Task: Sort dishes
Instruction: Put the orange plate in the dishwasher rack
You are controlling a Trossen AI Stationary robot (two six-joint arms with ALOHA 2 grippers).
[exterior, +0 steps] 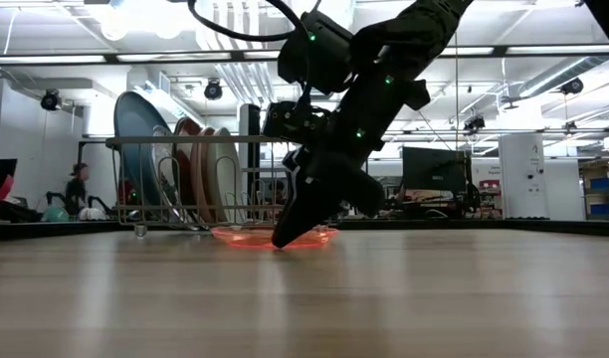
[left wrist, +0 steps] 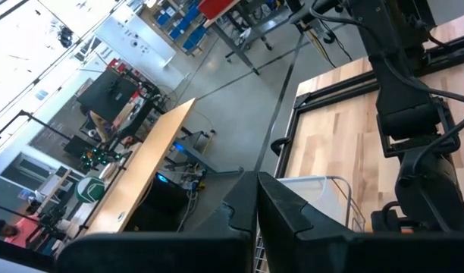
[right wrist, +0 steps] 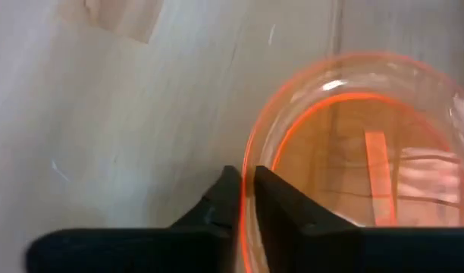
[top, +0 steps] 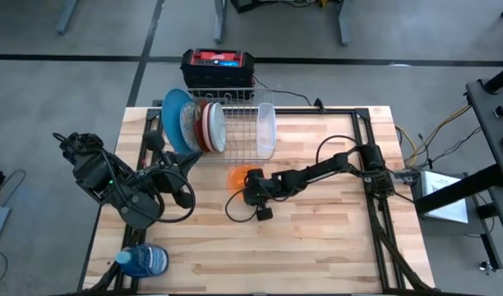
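Observation:
A small translucent orange bowl (top: 237, 175) (right wrist: 368, 152) stands on its base on the wooden table, just in front of the wire dish rack (top: 239, 123). My right gripper (right wrist: 247, 203) (top: 248, 186) is down at the bowl's near rim, shut on it. In the rack, several dishes stand on edge: a large blue plate (top: 175, 117), a patterned plate (top: 188, 127) and reddish dishes (top: 205, 127). Held above the table's left part, my left gripper (left wrist: 257, 205) is shut with nothing in it. My right gripper pinches the orange bowl's rim (right wrist: 246, 171) between its two fingers, one finger (right wrist: 281, 208) inside the bowl and the other outside. The fingers slant down from the table's right side. The bowl's base stays on the table (exterior: 275, 239).
A clear plastic container (top: 266, 130) sits at the rack's right end. A blue water bottle (top: 145, 261) lies at the near left corner. A black and red box (top: 217, 61) stands beyond the far edge. Black frame rails (top: 375, 214) run along the table's right side.

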